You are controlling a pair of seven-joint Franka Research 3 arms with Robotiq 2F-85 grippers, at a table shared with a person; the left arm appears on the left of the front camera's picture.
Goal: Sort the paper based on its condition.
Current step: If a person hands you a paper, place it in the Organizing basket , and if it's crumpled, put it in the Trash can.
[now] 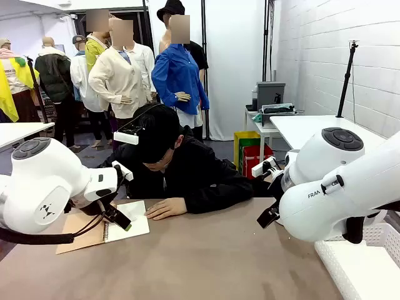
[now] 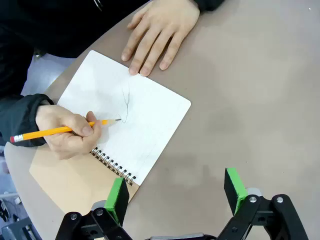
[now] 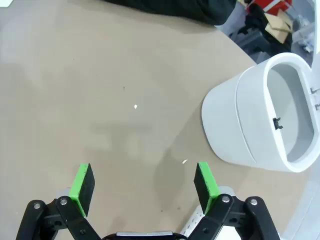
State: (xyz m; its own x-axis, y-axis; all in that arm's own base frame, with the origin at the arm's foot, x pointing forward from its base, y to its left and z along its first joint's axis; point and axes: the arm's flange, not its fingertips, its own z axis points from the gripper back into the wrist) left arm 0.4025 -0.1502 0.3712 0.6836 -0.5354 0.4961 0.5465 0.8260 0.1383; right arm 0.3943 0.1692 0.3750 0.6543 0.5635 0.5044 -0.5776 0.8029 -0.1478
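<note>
Brown table [image 1: 219, 262], hand [image 2: 67, 132] pencilling notebook [image 2: 145, 120], left pincer [image 2: 176, 189] and right pincer [image 3: 144, 180] agape

Front cam low at the near edge of the table [image 1: 206, 262], facing across toward the person [image 1: 200, 178]. Left wrist cam close, steeply down on the notebook [image 2: 150, 115], shared with front frame's lower left. Right wrist cam close, down on table.

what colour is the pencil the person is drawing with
The pencil is yellow-orange with a pink-red eraser end; clearest in the left wrist view.
</note>
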